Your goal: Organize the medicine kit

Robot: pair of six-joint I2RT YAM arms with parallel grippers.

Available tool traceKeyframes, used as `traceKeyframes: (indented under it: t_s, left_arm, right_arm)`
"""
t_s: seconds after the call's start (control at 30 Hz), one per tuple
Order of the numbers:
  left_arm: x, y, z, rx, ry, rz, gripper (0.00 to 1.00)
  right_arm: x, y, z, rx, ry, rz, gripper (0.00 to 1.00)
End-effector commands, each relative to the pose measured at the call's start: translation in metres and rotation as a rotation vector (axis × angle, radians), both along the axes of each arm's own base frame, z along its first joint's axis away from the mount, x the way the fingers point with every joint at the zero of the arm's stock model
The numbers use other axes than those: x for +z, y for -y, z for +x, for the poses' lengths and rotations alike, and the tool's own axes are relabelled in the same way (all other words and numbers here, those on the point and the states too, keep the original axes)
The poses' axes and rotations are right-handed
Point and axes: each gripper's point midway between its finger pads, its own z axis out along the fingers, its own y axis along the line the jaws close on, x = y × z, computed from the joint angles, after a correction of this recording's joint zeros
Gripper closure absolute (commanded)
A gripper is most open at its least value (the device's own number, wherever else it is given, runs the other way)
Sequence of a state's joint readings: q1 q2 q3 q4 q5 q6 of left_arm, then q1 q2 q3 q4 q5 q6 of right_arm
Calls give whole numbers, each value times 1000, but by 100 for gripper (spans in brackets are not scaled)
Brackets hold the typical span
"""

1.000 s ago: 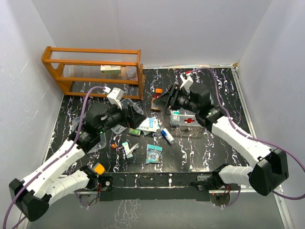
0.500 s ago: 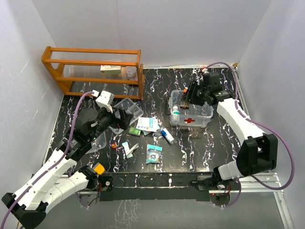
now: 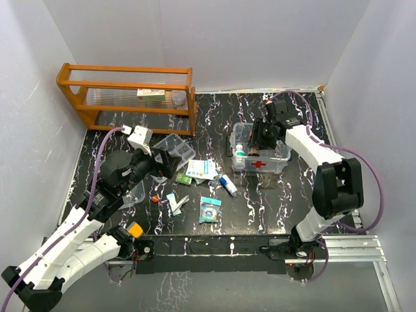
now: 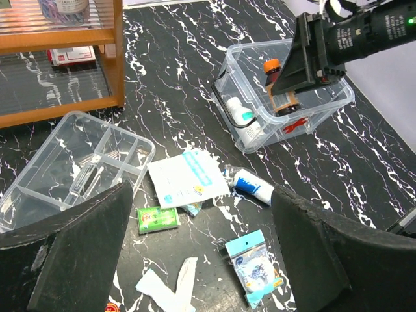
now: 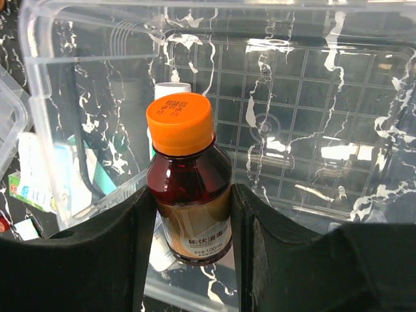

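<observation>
Medicine kit (image 3: 276, 166): clear, rounded, open-topped box, red front mark

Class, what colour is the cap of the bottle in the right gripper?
Orange cap; clearest in the right wrist view.

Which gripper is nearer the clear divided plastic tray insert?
Left. The left gripper hangs beside the clear divided tray insert; the right gripper is far off over the clear plastic box, holding an orange-capped brown bottle.

The right gripper (image 3: 260, 135) is hanging over the clear box (image 3: 276, 164), towards the far right. The left gripper (image 3: 170, 162) is hovering beside the divided tray (image 3: 181, 146), left of centre.
</observation>
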State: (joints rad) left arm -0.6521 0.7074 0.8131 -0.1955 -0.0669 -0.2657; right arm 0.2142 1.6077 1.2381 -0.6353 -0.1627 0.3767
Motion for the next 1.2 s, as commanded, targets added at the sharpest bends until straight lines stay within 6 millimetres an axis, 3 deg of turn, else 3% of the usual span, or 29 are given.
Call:
traceKeyframes:
  t_s: [0.0, 0.17, 0.33, 0.57, 0.8, 1.0, 1.17]
  left_arm:
    - [8, -2, -3, 9, 21, -37, 14]
    - [7, -5, -3, 25, 34, -52, 13]
    - [5, -4, -2, 25, 26, -47, 13]
    - [2, -4, -5, 11, 21, -36, 12]
    - [1, 2, -6, -22, 24, -32, 12]
    - [10, 6, -11, -67, 57, -38, 12]
    - [10, 4, -12, -61, 67, -41, 11]
  right_arm:
    - [21, -9, 27, 26, 80, 26, 67]
    - [5, 2, 26, 22, 36, -53, 67]
    - [-6, 2, 29, 46, 0, -69, 67]
    - [-42, -4, 21, 38, -96, -37, 66]
    - [-53, -21, 8, 59, -148, 61, 62]
    - [-61, -20, -2, 50, -182, 56, 62]
    - [-64, -26, -12, 84, -216, 78, 67]
